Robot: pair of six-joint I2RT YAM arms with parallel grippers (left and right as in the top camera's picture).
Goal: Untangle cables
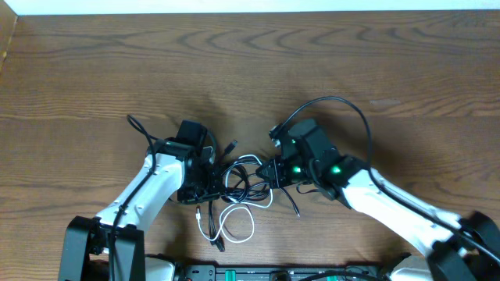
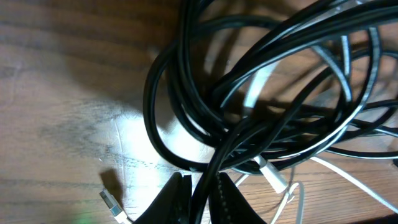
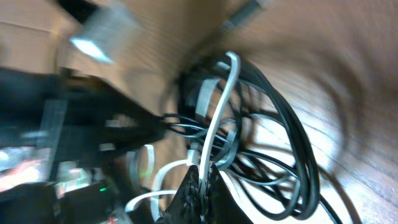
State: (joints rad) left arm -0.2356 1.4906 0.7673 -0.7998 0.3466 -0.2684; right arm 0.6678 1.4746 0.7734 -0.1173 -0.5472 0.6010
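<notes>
A knot of black cable (image 1: 238,181) and white cable (image 1: 234,221) lies at the table's near middle. My left gripper (image 1: 209,178) sits at the knot's left side, shut on a black cable strand (image 2: 208,186) that runs between its fingers (image 2: 168,199). Black loops (image 2: 186,93) fill the left wrist view above it. My right gripper (image 1: 269,168) presses in from the right, shut on a white cable (image 3: 214,124) that rises from its fingertips (image 3: 202,177) over the black loops (image 3: 292,143). The right wrist view is blurred.
A white plug end (image 2: 111,202) lies on the wood left of the left fingers. A black plug (image 1: 231,146) points up-right from the knot, and another black tail (image 1: 291,204) trails toward the front edge. The right arm's own black lead (image 1: 344,105) arcs behind it.
</notes>
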